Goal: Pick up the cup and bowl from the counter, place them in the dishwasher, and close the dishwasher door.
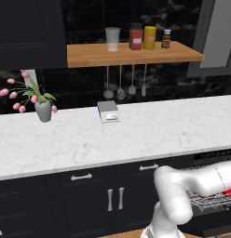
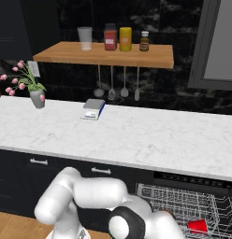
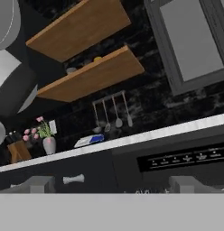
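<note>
The red cup point(image 2: 198, 227) rests in the silver wire rack point(image 2: 183, 200) of the open dishwasher point(image 2: 192, 180); in the left base view the cup point(image 1: 229, 191) peeks out at the right edge under my forearm. My gripper point(image 3: 111, 185) sits low in front of the dishwasher's control strip point(image 3: 186, 159) and looks up past the edge of the counter point(image 3: 132, 140). Its fingertips point(image 3: 37, 184) stand far apart with nothing between them, so it is open. The bowl and the dishwasher door are only partly in view. The white marble counter point(image 1: 136, 135) runs across both base views.
A grey vase of pink flowers point(image 1: 43, 110) and a small kitchen scale point(image 1: 108, 111) stand at the back of the counter. The wooden shelf point(image 1: 131, 53) above carries a tumbler point(image 1: 112, 38) and jars, with utensils point(image 1: 131, 81) hanging under it. Handled drawers point(image 1: 81, 176) sit left of the dishwasher.
</note>
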